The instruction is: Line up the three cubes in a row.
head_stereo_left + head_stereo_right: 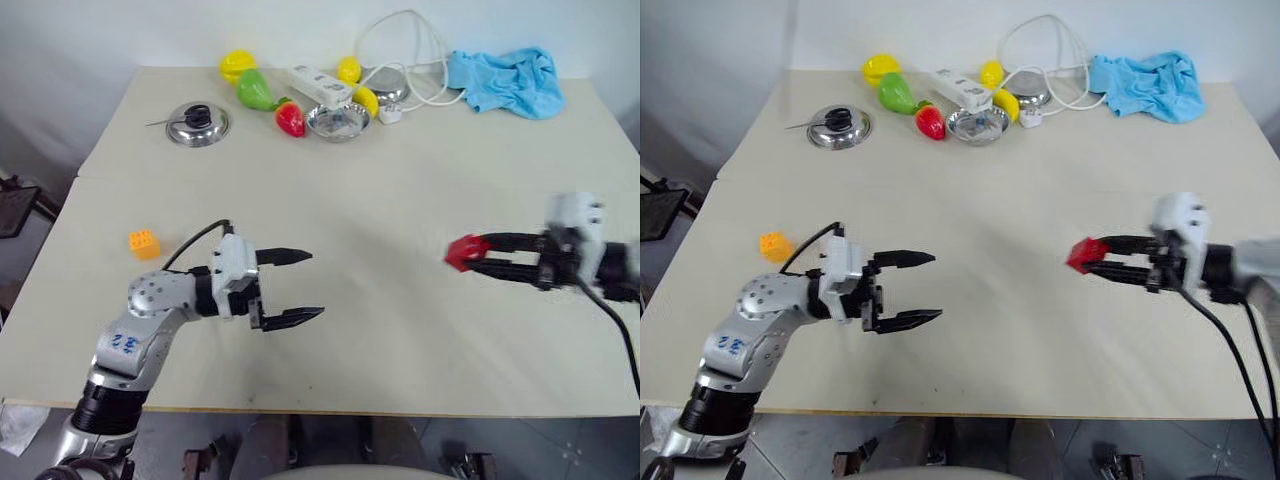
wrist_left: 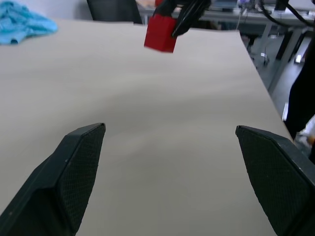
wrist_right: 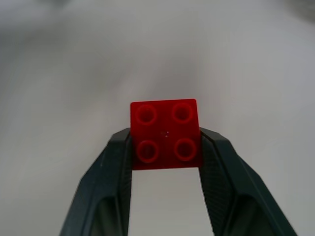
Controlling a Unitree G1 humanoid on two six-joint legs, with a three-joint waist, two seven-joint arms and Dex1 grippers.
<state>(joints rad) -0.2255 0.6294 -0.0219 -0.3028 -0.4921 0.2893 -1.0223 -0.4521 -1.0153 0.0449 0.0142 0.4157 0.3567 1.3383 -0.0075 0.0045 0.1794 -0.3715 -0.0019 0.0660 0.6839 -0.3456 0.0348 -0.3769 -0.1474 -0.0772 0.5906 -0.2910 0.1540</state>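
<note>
Progress is early — no row exists yet. Right gripper [image 1: 1090, 258] is clamped on the red cube [image 1: 1085, 254], held above the table [image 1: 400, 180] at its fingertips, studs toward the wrist camera. Left gripper [image 1: 300, 288] stands wide open, holding nothing, pointing across at the red cube. Orange-yellow cube [image 1: 144, 243] lies alone behind the left arm, well apart from the red one — third cube not in view.

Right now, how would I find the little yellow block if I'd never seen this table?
Start at the pale table and go to its left edge, near the robot's left gripper. The orange-yellow cube sits there alone. Unlike the round yellow fruits at the far side, it is square with studs on top.
</note>
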